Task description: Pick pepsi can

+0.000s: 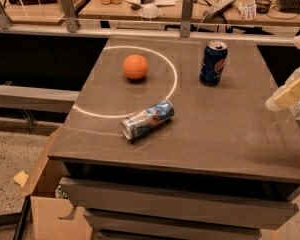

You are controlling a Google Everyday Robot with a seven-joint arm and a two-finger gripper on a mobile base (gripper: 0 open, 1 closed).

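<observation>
The pepsi can [213, 63] stands upright at the back right of the dark table [230, 134]. It is dark blue with a round red, white and blue logo and a silver top. My gripper [290, 91] is cream coloured and shows only partly at the right edge of the view. It hangs over the table's right edge, to the right of the can and nearer the front, well apart from it. It holds nothing that I can see.
A slimmer silver-blue can [146, 119] lies on its side near the table's middle front. An orange ball [135, 66] sits inside a white circle line [172, 84]. A metal rail with posts [186, 14] and a cluttered desk lie behind. A cardboard box [50, 214] stands on the floor at front left.
</observation>
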